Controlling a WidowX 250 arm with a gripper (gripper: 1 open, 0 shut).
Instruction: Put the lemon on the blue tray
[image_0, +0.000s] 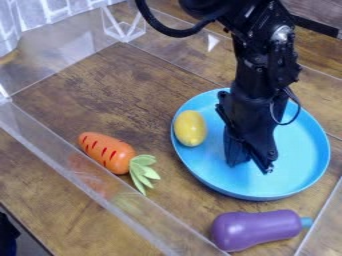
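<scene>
The black robot arm (262, 60) has a bulky, irregular body with a mostly dark finish. A thick, ribbed black cable (171, 25) loops out from its upper part, rounded like a hose. The midsection looks crowded with angular black pieces and small protrusions, broken up by pale grey glints; whether those are screws or edges is too small to tell. A thin dark wire (295, 108) bows out in a narrow curve on one side. The dark, angular gripper (251, 165) has a jagged outline, its finer parts blending together in black. Any lettering is too small to read.
</scene>
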